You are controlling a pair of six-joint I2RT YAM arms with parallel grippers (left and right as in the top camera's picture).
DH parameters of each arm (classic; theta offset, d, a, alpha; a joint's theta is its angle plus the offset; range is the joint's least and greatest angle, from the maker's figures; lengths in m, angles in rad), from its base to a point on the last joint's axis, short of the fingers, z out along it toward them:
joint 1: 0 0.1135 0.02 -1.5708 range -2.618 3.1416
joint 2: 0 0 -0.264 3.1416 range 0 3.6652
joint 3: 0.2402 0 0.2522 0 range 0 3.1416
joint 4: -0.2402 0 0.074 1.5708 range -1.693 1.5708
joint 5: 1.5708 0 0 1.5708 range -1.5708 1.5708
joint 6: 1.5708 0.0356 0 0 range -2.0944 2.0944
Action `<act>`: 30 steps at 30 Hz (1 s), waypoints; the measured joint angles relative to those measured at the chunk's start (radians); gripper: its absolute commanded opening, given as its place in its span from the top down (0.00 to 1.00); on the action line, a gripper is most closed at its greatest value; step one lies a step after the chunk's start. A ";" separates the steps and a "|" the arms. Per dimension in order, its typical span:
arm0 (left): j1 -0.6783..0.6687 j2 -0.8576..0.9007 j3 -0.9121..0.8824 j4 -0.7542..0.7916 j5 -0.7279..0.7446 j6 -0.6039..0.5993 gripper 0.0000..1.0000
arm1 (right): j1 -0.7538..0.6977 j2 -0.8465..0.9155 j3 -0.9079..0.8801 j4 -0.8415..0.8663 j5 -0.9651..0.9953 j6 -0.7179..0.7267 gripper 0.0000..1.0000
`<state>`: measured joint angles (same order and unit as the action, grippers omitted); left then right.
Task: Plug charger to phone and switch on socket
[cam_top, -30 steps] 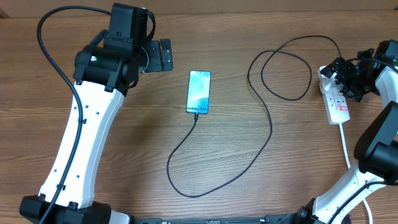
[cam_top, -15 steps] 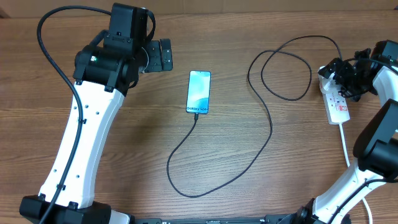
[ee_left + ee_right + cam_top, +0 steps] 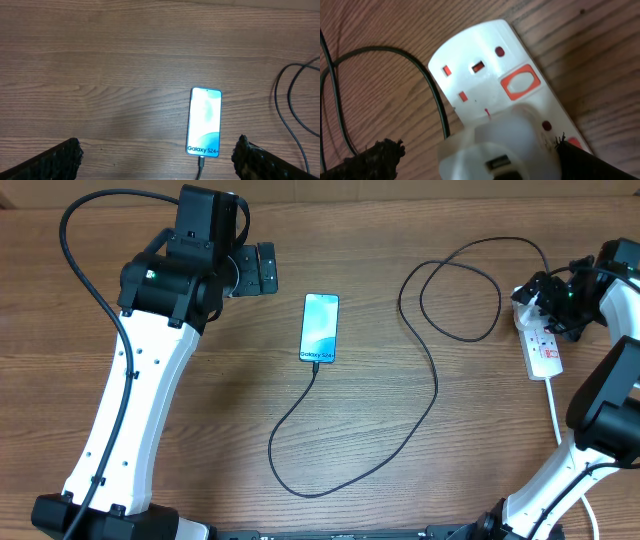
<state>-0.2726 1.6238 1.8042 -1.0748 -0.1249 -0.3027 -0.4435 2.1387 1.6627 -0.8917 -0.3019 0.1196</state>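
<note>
The phone lies flat mid-table, its screen lit and reading "Galaxy S24+"; it also shows in the left wrist view. The charger's black cable is plugged into the phone's near end and loops right to a white adapter seated in the socket. My right gripper is open and hangs low over the socket's far end, its fingers either side of the adapter. A red-ringed switch sits just beyond it. My left gripper is open and empty, up and left of the phone.
The socket's white lead runs down the right side towards the right arm's base. The black cable makes a wide loop between phone and socket and passes beside the strip. Bare wooden tabletop lies left of the phone.
My right gripper has stayed essentially in place over the socket's far end. The left arm, phone and cable have not moved.
</note>
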 measured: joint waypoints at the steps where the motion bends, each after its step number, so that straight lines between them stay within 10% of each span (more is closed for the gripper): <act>1: 0.000 0.000 0.000 0.000 0.000 0.000 0.00 | 0.000 0.000 0.002 -0.003 0.000 -0.001 0.00; 30: 0.000 0.000 0.000 0.000 0.000 0.000 0.00 | 0.000 0.000 0.007 -0.035 0.058 -0.012 0.00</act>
<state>-0.2726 1.6238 1.8042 -1.0744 -0.1249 -0.3027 -0.4435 2.1387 1.6699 -0.9264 -0.2443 0.1074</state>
